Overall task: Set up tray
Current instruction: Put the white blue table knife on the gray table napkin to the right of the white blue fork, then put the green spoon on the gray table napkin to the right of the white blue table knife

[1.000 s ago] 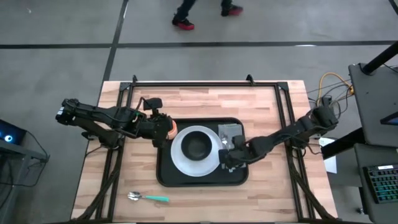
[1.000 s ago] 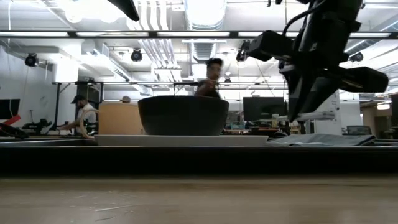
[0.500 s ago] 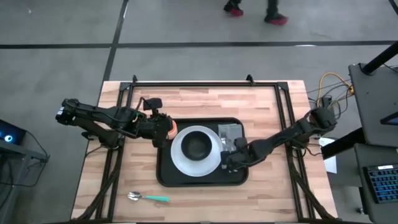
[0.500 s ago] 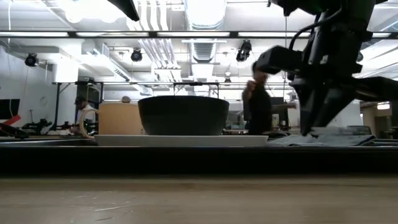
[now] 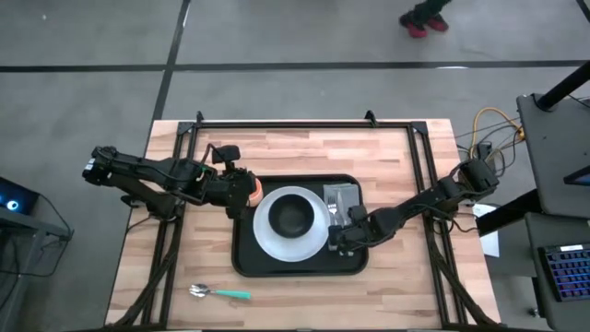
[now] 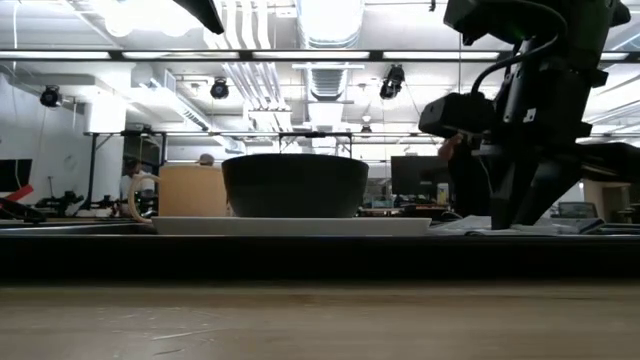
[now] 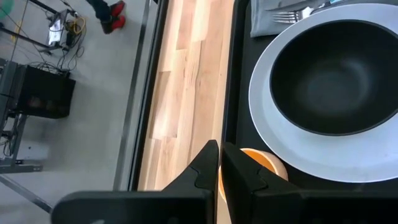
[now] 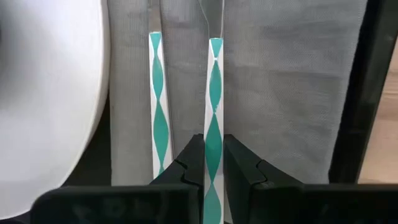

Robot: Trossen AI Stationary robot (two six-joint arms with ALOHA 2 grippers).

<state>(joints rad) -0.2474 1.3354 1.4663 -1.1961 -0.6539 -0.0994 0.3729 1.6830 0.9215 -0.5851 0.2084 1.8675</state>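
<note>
Right wrist view shows the right gripper low over a grey napkin, its fingers narrowed onto the teal-patterned handle of a piece of cutlery. A second matching handle lies flat just beside it, nearer the white plate. Both rest on the napkin inside the black tray, which sits mid-table under this gripper. To finish well, the held piece probably wants lowering flat, parallel to its neighbour and apart from it, before the fingers let go and lift straight up. Left gripper, fingers shut high above an orange cup, waits beyond the plate at the tray's other side, with a dark bowl on the plate.
</note>
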